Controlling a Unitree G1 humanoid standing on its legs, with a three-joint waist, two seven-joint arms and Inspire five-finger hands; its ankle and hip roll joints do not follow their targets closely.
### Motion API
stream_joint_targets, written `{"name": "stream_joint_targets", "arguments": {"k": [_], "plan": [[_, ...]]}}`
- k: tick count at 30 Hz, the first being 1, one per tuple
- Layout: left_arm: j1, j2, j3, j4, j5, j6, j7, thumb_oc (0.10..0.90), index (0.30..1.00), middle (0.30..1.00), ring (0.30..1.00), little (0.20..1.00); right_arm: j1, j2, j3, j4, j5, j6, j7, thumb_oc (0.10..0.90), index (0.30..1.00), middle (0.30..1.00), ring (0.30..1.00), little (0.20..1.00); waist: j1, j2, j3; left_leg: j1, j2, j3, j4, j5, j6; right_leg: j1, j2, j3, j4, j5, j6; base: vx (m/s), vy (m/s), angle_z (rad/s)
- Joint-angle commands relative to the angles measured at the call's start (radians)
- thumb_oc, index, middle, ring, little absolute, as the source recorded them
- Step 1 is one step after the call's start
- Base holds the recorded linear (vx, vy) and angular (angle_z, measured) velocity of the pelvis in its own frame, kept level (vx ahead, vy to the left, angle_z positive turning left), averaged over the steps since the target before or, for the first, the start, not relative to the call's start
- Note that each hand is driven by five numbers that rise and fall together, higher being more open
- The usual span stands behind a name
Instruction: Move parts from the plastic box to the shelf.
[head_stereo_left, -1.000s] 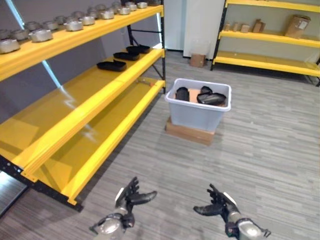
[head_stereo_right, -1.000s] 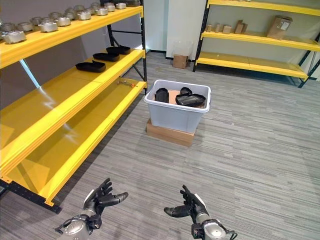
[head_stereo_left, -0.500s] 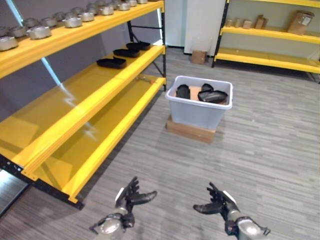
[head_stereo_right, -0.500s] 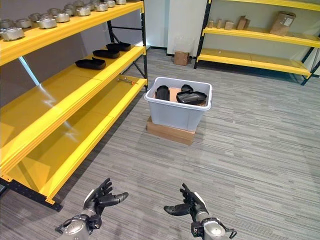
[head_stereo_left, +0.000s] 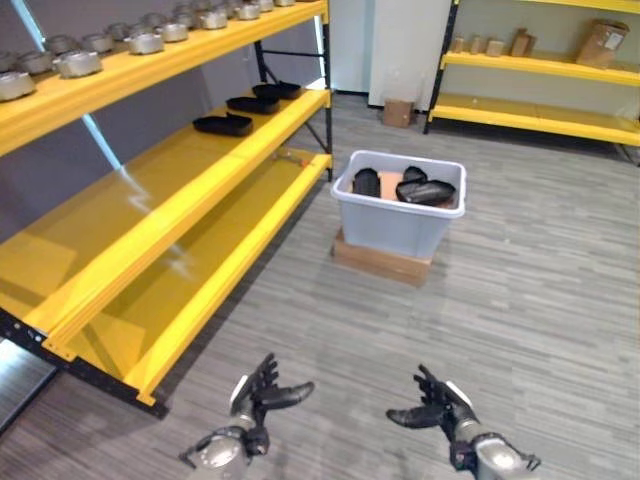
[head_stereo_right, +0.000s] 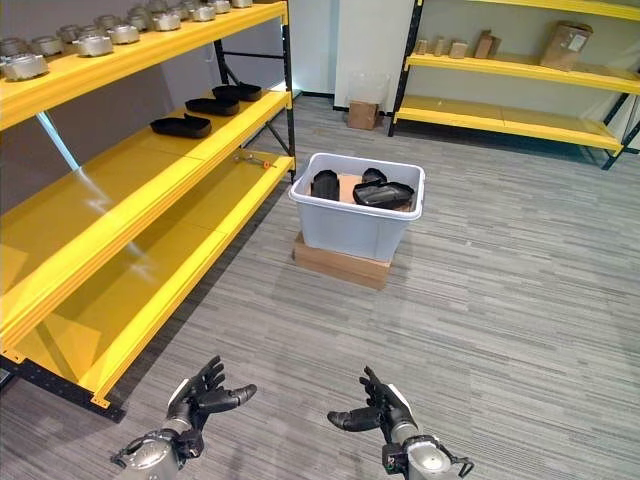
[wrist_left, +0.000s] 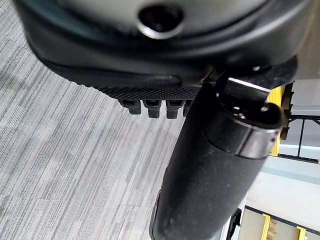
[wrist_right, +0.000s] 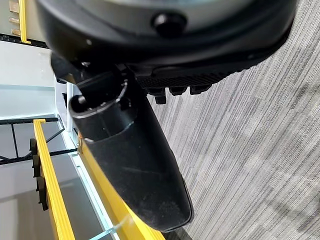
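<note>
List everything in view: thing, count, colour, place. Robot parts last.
plastic box: one, pale grey, on the floor mid-scene, standing on a flat brown base.
black parts in the box: several, exact count unclear, piled inside.
yellow shelf: one rack with several levels, along the robot's left.
black parts on the shelf: a few, on the middle level toward its far end.
metal parts: a row, silver-grey, on the top level.
far shelf: one yellow rack against the back wall, holding brown boxes and small items.
cardboard box: one, brown, on the floor by the back wall.
left hand: dark, open, low over the carpet, holding nothing.
right hand: dark, open, low over the carpet, holding nothing.
</note>
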Motion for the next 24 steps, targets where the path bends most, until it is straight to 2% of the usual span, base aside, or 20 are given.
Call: {"name": "stream_joint_targets", "arguments": {"k": [1, 3, 6, 9, 10, 11, 13, 16, 19, 20, 23, 24], "plan": [[-0.11, 0.005, 0.009, -0.048, 0.007, -0.073, -0.018, 0.9, 1.0, 1.0, 1.0, 1.0, -0.082, -0.016, -0.02, -0.067, 0.021, -0.075, 0.008, 0.9, 1.0, 1.0, 1.0, 1.0, 0.015, -0.02, -0.042, 0.043, 0.096, -0.051, -0.01, 0.053, -0.102, -0.023, -0.095, -0.022, 0.045, 0.066, 0.084, 0.01, 0.072, 0.0], [-0.116, 0.012, 0.011, -0.065, -0.017, -0.08, -0.005, 0.9, 1.0, 1.0, 1.0, 1.0, -0.104, -0.019, -0.018, -0.065, 0.024, -0.076, 0.002, 0.9, 1.0, 1.0, 1.0, 1.0, 0.023, -0.026, -0.016, 0.025, 0.077, -0.079, 0.051, 0.01, -0.077, -0.063, -0.125, 0.006, 0.134, 0.04, 0.083, -0.02, 0.103, -0.09], [-0.132, 0.024, 0.001, -0.078, -0.026, -0.084, -0.002, 0.9, 1.0, 1.0, 1.0, 1.0, -0.119, -0.012, -0.02, -0.062, 0.028, -0.075, 0.0, 0.9, 1.0, 1.0, 1.0, 1.0, 0.026, -0.034, 0.005, 0.001, 0.054, -0.09, 0.115, -0.048, -0.047, -0.102, -0.188, 0.016, 0.234, 0.044, 0.101, -0.01, 0.175, -0.06], [-0.141, 0.035, -0.016, -0.085, -0.021, -0.082, 0.001, 0.9, 1.0, 1.0, 1.0, 1.0, -0.116, 0.003, -0.024, -0.049, 0.031, -0.076, -0.009, 0.9, 1.0, 1.0, 1.0, 1.0, 0.017, -0.034, 0.031, 0.006, -0.002, -0.116, 0.134, -0.099, 0.004, -0.163, -0.27, 0.055, 0.397, 0.108, 0.136, 0.0, 0.326, 0.06], [-0.137, 0.037, -0.019, -0.095, -0.017, -0.079, -0.001, 0.9, 1.0, 1.0, 1.0, 1.0, -0.109, 0.008, -0.022, -0.057, 0.03, -0.075, -0.004, 0.9, 1.0, 1.0, 1.0, 1.0, 0.012, -0.03, 0.046, 0.022, -0.028, -0.119, 0.131, -0.116, 0.028, -0.212, -0.303, 0.087, 0.502, 0.17, 0.154, 0.02, 0.277, 0.22], [-0.136, 0.039, -0.023, -0.102, -0.016, -0.078, -0.003, 0.9, 1.0, 1.0, 1.0, 1.0, -0.103, 0.011, -0.022, -0.06, 0.032, -0.075, -0.001, 0.9, 1.0, 1.0, 1.0, 1.0, 0.004, -0.027, 0.058, 0.029, -0.031, -0.123, 0.132, -0.119, 0.034, -0.234, -0.304, 0.1, 0.553, 0.196, 0.158, 0.03, 0.256, 0.24], [-0.135, 0.043, -0.027, -0.103, -0.012, -0.078, 0.0, 0.9, 1.0, 1.0, 1.0, 1.0, -0.099, 0.011, -0.02, -0.061, 0.03, -0.075, -0.001, 0.9, 1.0, 1.0, 1.0, 1.0, -0.001, -0.022, 0.07, 0.041, -0.036, -0.121, 0.14, -0.134, 0.044, -0.281, -0.316, 0.109, 0.611, 0.207, 0.162, 0.05, 0.138, 0.08], [-0.141, 0.04, -0.029, -0.097, -0.02, -0.078, -0.001, 0.9, 1.0, 1.0, 1.0, 1.0, -0.102, 0.008, -0.022, -0.062, 0.038, -0.077, -0.006, 0.9, 1.0, 1.0, 1.0, 1.0, -0.011, -0.022, 0.077, 0.051, -0.055, -0.116, 0.146, -0.155, 0.05, -0.327, -0.314, 0.105, 0.56, 0.215, 0.16, 0.08, 0.077, 0.0], [-0.15, 0.037, -0.031, -0.095, -0.017, -0.078, -0.005, 0.9, 1.0, 1.0, 1.0, 1.0, -0.099, -0.009, -0.027, -0.073, 0.038, -0.081, -0.008, 0.9, 1.0, 1.0, 1.0, 1.0, -0.024, -0.025, 0.088, 0.074, -0.089, -0.119, 0.143, -0.184, 0.053, -0.351, -0.303, 0.078, 0.45, 0.228, 0.16, 0.13, 0.036, 0.11], [-0.164, 0.029, -0.034, -0.086, -0.014, -0.078, -0.004, 0.9, 1.0, 1.0, 1.0, 1.0, -0.099, -0.015, -0.032, -0.076, 0.036, -0.082, -0.014, 0.9, 1.0, 1.0, 1.0, 1.0, -0.033, -0.028, 0.092, 0.082, -0.103, -0.126, 0.152, -0.205, 0.044, -0.364, -0.296, 0.041, 0.35, 0.242, 0.164, 0.19, -0.026, 0.05], [-0.173, 0.017, -0.032, -0.086, -0.011, -0.08, -0.006, 0.9, 1.0, 1.0, 1.0, 1.0, -0.095, -0.022, -0.04, -0.087, 0.037, -0.083, -0.018, 0.9, 1.0, 1.0, 1.0, 1.0, -0.043, -0.033, 0.089, 0.092, -0.116, -0.136, 0.171, -0.23, 0.031, -0.358, -0.291, 0.001, 0.272, 0.261, 0.172, 0.18, -0.066, 0.26], [-0.175, 0.013, -0.034, -0.082, -0.009, -0.081, -0.006, 0.9, 1.0, 1.0, 1.0, 1.0, -0.092, -0.024, -0.043, -0.089, 0.039, -0.083, -0.019, 0.9, 1.0, 1.0, 1.0, 1.0, -0.049, -0.032, 0.086, 0.094, -0.115, -0.142, 0.177, -0.239, 0.029, -0.356, -0.288, 0.013, 0.268, 0.26, 0.17, 0.21, -0.078, 0.37]]}}
